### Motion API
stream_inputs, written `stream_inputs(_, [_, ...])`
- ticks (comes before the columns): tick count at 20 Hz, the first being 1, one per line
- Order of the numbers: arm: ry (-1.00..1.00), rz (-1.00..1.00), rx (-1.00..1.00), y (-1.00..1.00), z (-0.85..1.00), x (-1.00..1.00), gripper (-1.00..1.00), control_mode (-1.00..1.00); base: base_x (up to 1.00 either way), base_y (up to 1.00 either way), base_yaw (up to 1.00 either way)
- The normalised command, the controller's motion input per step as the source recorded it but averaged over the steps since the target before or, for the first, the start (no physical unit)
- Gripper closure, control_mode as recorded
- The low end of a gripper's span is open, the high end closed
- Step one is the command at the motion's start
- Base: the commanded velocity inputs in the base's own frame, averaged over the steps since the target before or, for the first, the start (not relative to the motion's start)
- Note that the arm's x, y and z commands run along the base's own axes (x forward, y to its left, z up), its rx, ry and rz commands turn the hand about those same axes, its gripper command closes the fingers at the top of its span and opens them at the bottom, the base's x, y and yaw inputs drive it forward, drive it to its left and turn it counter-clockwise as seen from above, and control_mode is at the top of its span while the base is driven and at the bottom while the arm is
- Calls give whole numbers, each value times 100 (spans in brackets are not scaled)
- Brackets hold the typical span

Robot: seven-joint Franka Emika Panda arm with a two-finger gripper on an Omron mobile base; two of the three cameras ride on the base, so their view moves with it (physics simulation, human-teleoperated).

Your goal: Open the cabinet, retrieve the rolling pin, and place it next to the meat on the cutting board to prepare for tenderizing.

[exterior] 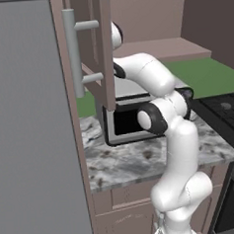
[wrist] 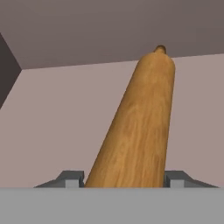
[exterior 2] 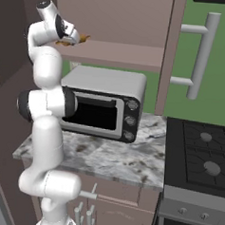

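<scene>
Finger tips flank the rolling pin lying on the cabinet shelf, running toward 12 o'clock; grip unconfirmed; rigid, smooth, likely light wood, so clamp mid-barrel.

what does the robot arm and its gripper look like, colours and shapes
The arm is glossy white, built of rounded, tube-like segments with dark, nearly black round caps at the joints. No cables show. In the hand view the gripper has two small, blocky grey fingertips.
</scene>
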Motion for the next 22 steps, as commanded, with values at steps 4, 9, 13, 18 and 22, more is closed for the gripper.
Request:
stream_inputs(4, [0,0,3,0,-15,5,100,-100,0,0,0])
stream_inputs(9, [-10,0,2,-7,0,-37,100,-100,0,0,0])
stream_inputs(13, [-18,0,5,-57,-1,-70,100,-100,0,0,0])
stream_inputs(18, [-18,0,5,-65,-9,-78,100,-100,0,0,0])
stream_inputs(22, [-15,0,6,-64,-16,-76,100,-100,0,0,0])
